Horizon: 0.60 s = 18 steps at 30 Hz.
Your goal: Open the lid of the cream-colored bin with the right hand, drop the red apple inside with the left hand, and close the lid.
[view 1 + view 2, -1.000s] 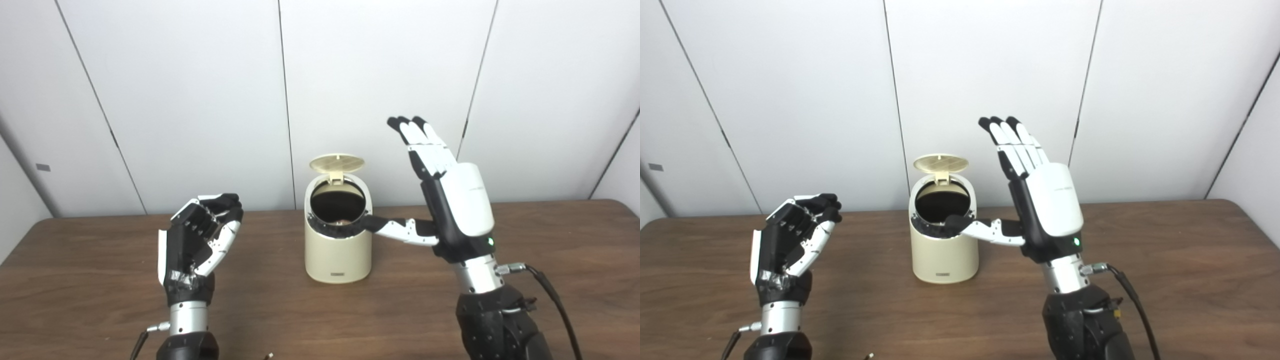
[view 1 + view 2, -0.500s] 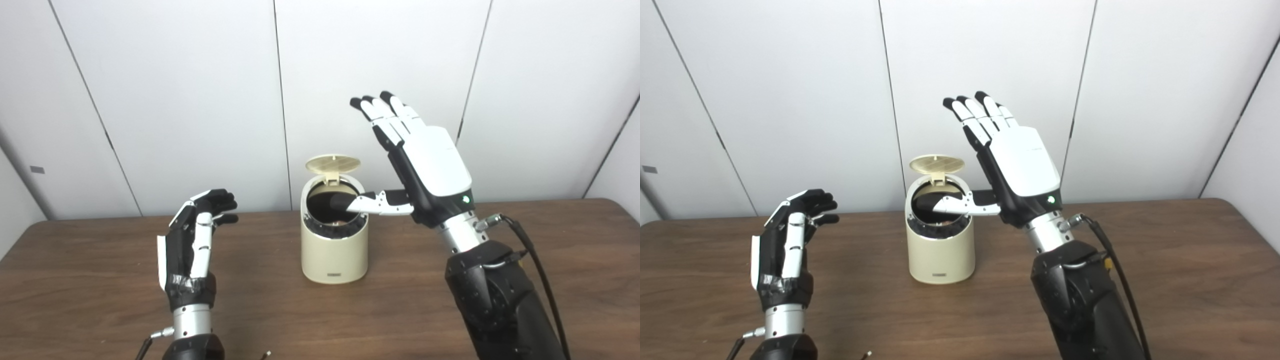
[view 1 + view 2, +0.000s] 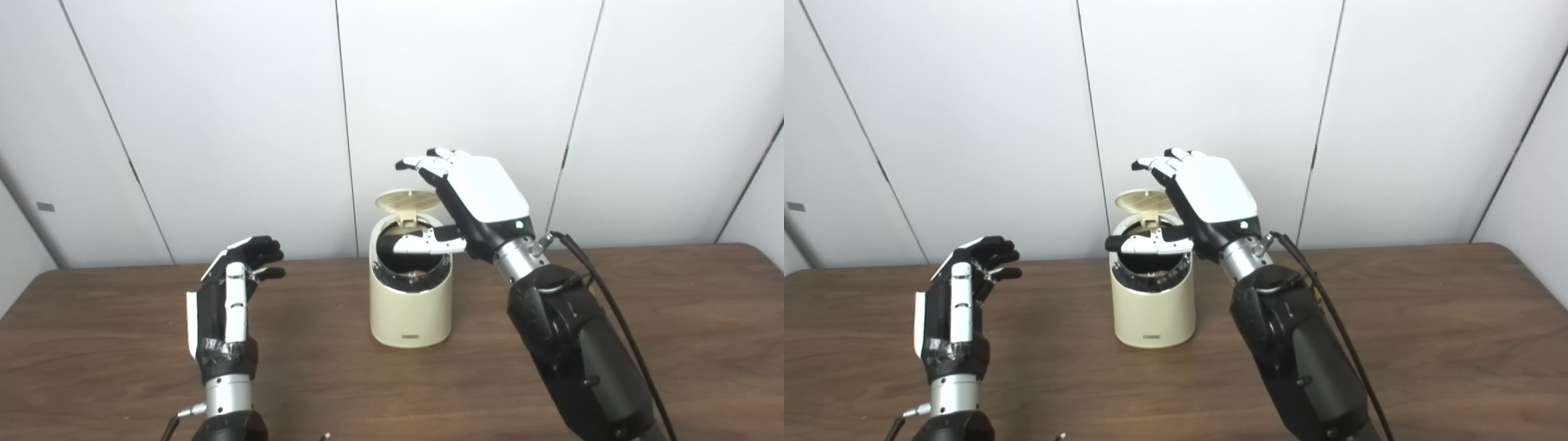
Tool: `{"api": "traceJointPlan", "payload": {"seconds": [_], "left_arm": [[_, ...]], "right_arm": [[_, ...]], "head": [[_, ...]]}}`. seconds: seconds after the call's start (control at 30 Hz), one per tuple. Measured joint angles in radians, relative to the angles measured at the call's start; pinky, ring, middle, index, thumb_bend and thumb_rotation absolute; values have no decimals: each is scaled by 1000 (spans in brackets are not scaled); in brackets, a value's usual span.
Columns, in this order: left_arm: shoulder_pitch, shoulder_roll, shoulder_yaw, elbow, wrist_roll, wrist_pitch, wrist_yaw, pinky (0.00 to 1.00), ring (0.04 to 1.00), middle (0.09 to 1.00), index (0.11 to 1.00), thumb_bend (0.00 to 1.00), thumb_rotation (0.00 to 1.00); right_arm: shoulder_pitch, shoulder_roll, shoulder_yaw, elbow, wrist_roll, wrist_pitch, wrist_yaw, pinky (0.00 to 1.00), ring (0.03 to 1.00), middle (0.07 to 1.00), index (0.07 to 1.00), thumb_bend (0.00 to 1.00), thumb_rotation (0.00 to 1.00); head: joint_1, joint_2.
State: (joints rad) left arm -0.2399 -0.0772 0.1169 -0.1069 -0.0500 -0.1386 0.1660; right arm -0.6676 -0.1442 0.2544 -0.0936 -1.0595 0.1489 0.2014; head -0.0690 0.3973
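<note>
since a moment ago the right hand point(image 3: 474, 196) has tipped forward and down over the raised lid point(image 3: 407, 199) of the cream-colored bin point(image 3: 410, 306), fingers spread, holding nothing, thumb across the open mouth. the left hand point(image 3: 229, 300) waits upright and empty, fingers loosely apart, left of the bin on the table point(image 3: 122, 367). a reddish patch shows inside the bin; whether it is the apple is unclear.

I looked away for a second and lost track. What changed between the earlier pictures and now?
The right hand tipped forward and down, from beside the bin to above its raised lid, thumb across the opening. The left hand uncurled; it holds nothing. Bin unmoved, lid still up.
</note>
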Motion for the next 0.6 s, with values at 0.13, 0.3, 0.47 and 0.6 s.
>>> {"api": "traceJointPlan", "payload": {"seconds": [0.13, 0.3, 0.47, 0.6], "left_arm": [[0, -1, 0, 0, 0, 1, 1, 562, 641, 637, 607, 288, 770], [0, -2, 0, 0, 1, 1, 1, 561, 636, 631, 603, 287, 763], [0, -3, 0, 0, 1, 1, 2, 555, 634, 631, 603, 290, 769], [0, -4, 0, 0, 1, 1, 2, 550, 631, 628, 601, 290, 767]], "right_arm": [[-15, -2, 12, 31, 0, 10, 4, 830, 839, 796, 772, 751, 925], [-20, -4, 22, 34, 0, 36, 14, 813, 843, 798, 773, 767, 933], [-17, -11, 31, 29, 0, 45, 14, 788, 829, 782, 753, 770, 912], [-9, -10, 30, 28, 8, 46, 2, 763, 800, 737, 709, 772, 894]], "head": [[5, 0], [3, 3], [0, 6], [0, 6]]}}
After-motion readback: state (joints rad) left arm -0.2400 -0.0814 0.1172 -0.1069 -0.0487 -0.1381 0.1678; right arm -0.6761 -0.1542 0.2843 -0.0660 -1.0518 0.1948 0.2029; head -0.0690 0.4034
